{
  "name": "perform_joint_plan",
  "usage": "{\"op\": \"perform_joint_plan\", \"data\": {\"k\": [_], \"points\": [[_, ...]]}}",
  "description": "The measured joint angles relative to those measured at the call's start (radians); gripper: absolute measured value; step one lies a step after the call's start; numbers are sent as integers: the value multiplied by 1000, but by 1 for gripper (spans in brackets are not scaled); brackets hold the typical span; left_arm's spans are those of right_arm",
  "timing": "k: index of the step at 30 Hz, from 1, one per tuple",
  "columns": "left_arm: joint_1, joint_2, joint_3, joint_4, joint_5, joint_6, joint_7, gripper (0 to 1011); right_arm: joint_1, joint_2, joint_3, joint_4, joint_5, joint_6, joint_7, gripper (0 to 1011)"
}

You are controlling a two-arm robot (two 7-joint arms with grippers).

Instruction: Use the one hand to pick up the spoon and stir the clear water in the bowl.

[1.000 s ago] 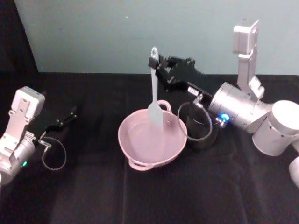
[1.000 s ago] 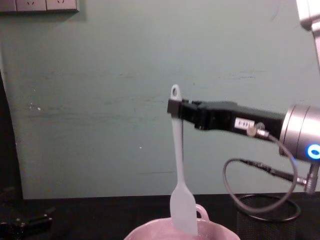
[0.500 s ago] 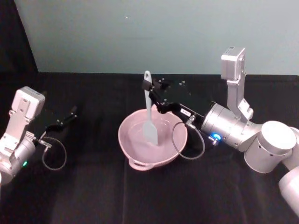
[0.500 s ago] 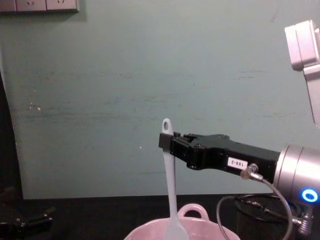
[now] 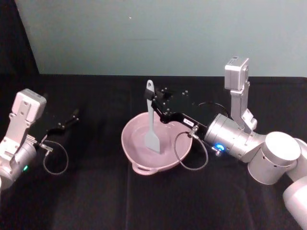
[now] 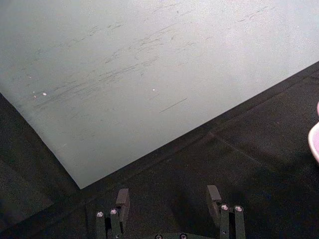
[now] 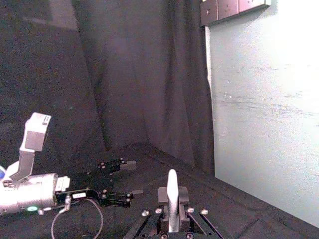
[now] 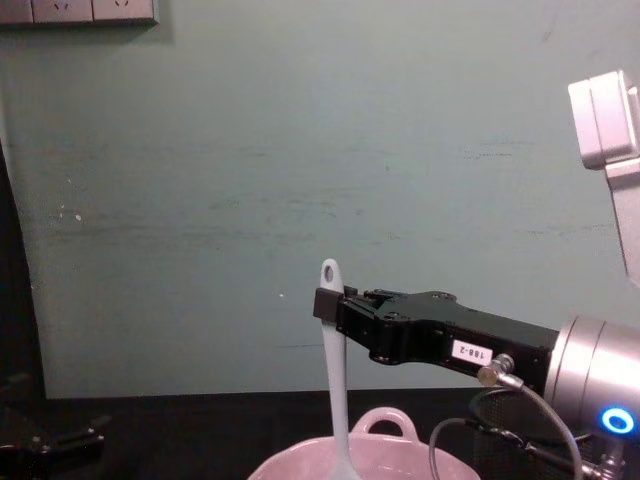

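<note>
The white spoon (image 5: 151, 120) stands nearly upright, its flat blade down inside the pale pink bowl (image 5: 126, 140) at the table's middle. My right gripper (image 5: 154, 103), black with a white label, reaches in from the right and is shut on the spoon's upper handle, just below the hole. In the chest view the spoon (image 8: 334, 390) drops from the right gripper (image 8: 328, 302) into the bowl (image 8: 388, 424). In the right wrist view the handle (image 7: 172, 191) rises between the fingers. My left gripper (image 5: 72, 118) rests open at the far left; its fingers (image 6: 122, 198) stand apart over the cloth.
A black cloth covers the table (image 5: 96, 201), with a teal wall behind it. A grey cable loop (image 5: 192, 152) hangs from the right wrist over the bowl's right rim. Another loop (image 5: 55, 159) lies by the left arm. The bowl's edge (image 6: 315, 144) shows in the left wrist view.
My right gripper has come down and to the left with the spoon. The blade, which hung above the bowl's far rim, now sits inside the bowl. The left arm has not moved.
</note>
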Motion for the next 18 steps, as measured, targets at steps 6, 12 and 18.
{"op": "perform_joint_plan", "data": {"k": [6,12,18], "points": [[0,0,0,0,0,0,0,1011,10,-15,-2,17,-6,-1,8,118],[0,0,0,0,0,0,0,1011,65,-59,-16,93,-18,-4,17,118],[0,0,0,0,0,0,0,1011,121,-92,-8,179,-18,-10,26,118]]}}
